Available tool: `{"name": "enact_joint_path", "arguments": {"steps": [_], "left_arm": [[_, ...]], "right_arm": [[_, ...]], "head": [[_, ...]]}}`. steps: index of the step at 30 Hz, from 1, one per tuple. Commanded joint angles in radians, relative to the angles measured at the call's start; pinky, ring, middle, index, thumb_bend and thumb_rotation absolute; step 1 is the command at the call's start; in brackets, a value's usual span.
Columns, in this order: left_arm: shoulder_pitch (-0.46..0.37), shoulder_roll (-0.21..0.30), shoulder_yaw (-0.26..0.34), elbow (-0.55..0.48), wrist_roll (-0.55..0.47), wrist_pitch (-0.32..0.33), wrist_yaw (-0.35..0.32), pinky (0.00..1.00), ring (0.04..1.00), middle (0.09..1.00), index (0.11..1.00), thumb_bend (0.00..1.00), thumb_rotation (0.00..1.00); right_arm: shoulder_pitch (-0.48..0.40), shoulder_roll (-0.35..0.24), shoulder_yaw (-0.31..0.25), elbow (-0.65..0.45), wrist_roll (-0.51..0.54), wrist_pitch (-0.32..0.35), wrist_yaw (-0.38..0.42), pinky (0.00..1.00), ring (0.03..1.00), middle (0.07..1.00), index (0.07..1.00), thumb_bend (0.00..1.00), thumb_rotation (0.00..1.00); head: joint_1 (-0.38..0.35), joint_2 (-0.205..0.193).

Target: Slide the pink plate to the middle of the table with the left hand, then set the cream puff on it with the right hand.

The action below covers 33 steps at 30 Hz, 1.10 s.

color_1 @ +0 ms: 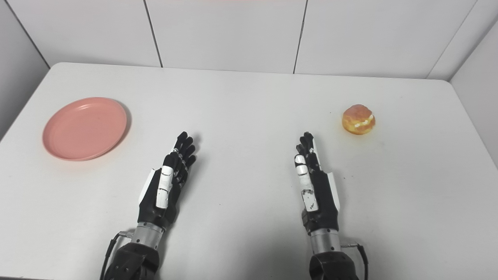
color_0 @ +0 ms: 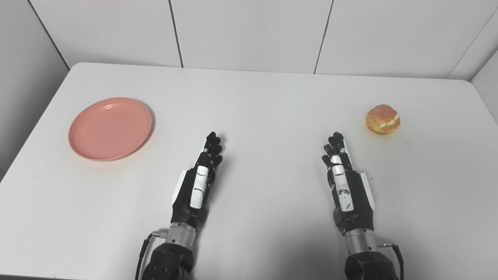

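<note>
Pink plate lies well left of the empty left hand.

forearms: cut by bottom edge | table: near edge cropped

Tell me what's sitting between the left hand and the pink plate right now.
Nothing: only bare white table separates the left hand from the pink plate, clear in both eye views.

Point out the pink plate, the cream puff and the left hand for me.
pink plate [color_0: 110, 128], left eye view, on its flat inner surface.
cream puff [color_0: 383, 119], left eye view, on its browned top just above the cream line.
left hand [color_0: 198, 184], left eye view, on the back of the hand.
</note>
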<state>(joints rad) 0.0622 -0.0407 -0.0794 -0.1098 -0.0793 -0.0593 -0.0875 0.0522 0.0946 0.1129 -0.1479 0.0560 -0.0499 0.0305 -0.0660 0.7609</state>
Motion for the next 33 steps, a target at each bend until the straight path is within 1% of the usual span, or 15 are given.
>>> {"name": "enact_joint_path", "arguments": {"steps": [1,4,7,10,13,16,25,26,27,28,29,30,31,32,33], "left_arm": [[-0.011,-0.004,0.018,0.032,-0.005,-0.012,0.016,1.0,1.0,1.0,1.0,0.67,1.0],[-0.022,0.002,0.031,0.063,-0.017,-0.043,0.008,1.0,1.0,1.0,1.0,0.68,1.0],[-0.027,0.001,0.033,0.079,-0.024,-0.064,0.0,1.0,1.0,1.0,1.0,0.69,1.0],[-0.026,0.005,0.029,0.074,-0.03,-0.052,-0.009,1.0,1.0,1.0,1.0,0.71,1.0],[-0.023,0.008,0.031,0.073,-0.037,-0.054,-0.011,1.0,1.0,1.0,1.0,0.71,1.0],[-0.023,0.012,0.029,0.052,-0.025,-0.03,-0.007,1.0,1.0,1.0,1.0,0.71,1.0],[-0.02,0.017,0.022,0.075,-0.041,-0.067,-0.031,1.0,1.0,1.0,1.0,0.71,1.0],[-0.016,0.02,0.016,0.07,-0.036,-0.062,-0.035,1.0,1.0,1.0,1.0,0.72,1.0],[-0.012,0.02,0.009,0.064,-0.033,-0.053,-0.038,1.0,1.0,1.0,1.0,0.73,1.0],[-0.01,0.021,0.003,0.06,-0.032,-0.045,-0.039,1.0,1.0,1.0,1.0,0.74,1.0],[-0.005,0.021,-0.011,0.043,-0.021,-0.024,-0.038,1.0,1.0,1.0,1.0,0.74,1.0],[-0.002,0.021,-0.021,0.033,-0.013,-0.011,-0.037,1.0,1.0,1.0,1.0,0.73,1.0],[0.001,0.011,-0.033,0.022,-0.001,0.008,-0.029,1.0,1.0,1.0,1.0,0.73,1.0],[0.003,0.004,-0.041,0.014,0.007,0.021,-0.022,1.0,1.0,1.0,1.0,0.72,1.0],[0.003,-0.012,-0.05,0.015,0.022,0.021,-0.01,1.0,1.0,1.0,1.0,0.72,1.0]], "right_arm": [[-0.026,0.0,-0.001,-0.013,0.018,-0.011,0.016,1.0,1.0,1.0,1.0,0.66,0.86],[-0.029,-0.003,-0.001,-0.01,0.022,-0.01,0.018,1.0,1.0,1.0,1.0,0.64,0.85],[-0.032,-0.003,-0.003,-0.01,0.029,-0.005,0.018,1.0,1.0,1.0,1.0,0.66,0.82],[-0.038,-0.004,-0.006,0.001,0.032,-0.009,0.016,1.0,1.0,1.0,1.0,0.65,0.81],[-0.04,-0.006,-0.002,0.007,0.023,-0.015,0.016,1.0,1.0,1.0,1.0,0.64,0.83],[-0.038,0.0,-0.001,0.004,0.016,-0.009,0.009,1.0,1.0,1.0,1.0,0.65,0.83],[-0.043,0.003,-0.006,0.017,0.003,-0.021,0.002,1.0,1.0,1.0,1.0,0.6,0.85],[-0.043,0.001,-0.006,0.017,0.005,-0.019,0.003,1.0,1.0,1.0,1.0,0.6,0.85],[-0.042,-0.002,-0.008,0.018,0.009,-0.019,0.006,1.0,1.0,1.0,1.0,0.6,0.85],[-0.042,-0.004,-0.01,0.019,0.012,-0.018,0.008,1.0,1.0,1.0,1.0,0.61,0.85],[-0.039,-0.012,-0.014,0.016,0.021,-0.016,0.015,1.0,1.0,1.0,1.0,0.61,0.85],[-0.038,-0.018,-0.017,0.015,0.028,-0.015,0.019,1.0,1.0,1.0,1.0,0.62,0.84],[-0.035,-0.032,-0.022,0.016,0.039,-0.023,0.029,1.0,1.0,1.0,1.0,0.62,0.84],[-0.033,-0.041,-0.027,0.017,0.046,-0.029,0.036,1.0,1.0,1.0,1.0,0.61,0.85],[-0.031,-0.056,-0.033,0.018,0.06,-0.033,0.048,1.0,1.0,1.0,1.0,0.61,0.85]], "head": [[0.0,-0.003],[-0.007,0.002],[-0.004,0.005],[-0.002,-0.004],[-0.006,-0.003],[-0.01,0.002],[0.003,-0.012],[0.013,-0.014],[0.054,-0.023],[0.054,-0.023],[0.134,-0.037],[0.149,-0.04],[0.234,-0.061],[0.234,-0.061],[0.31,-0.088]]}}
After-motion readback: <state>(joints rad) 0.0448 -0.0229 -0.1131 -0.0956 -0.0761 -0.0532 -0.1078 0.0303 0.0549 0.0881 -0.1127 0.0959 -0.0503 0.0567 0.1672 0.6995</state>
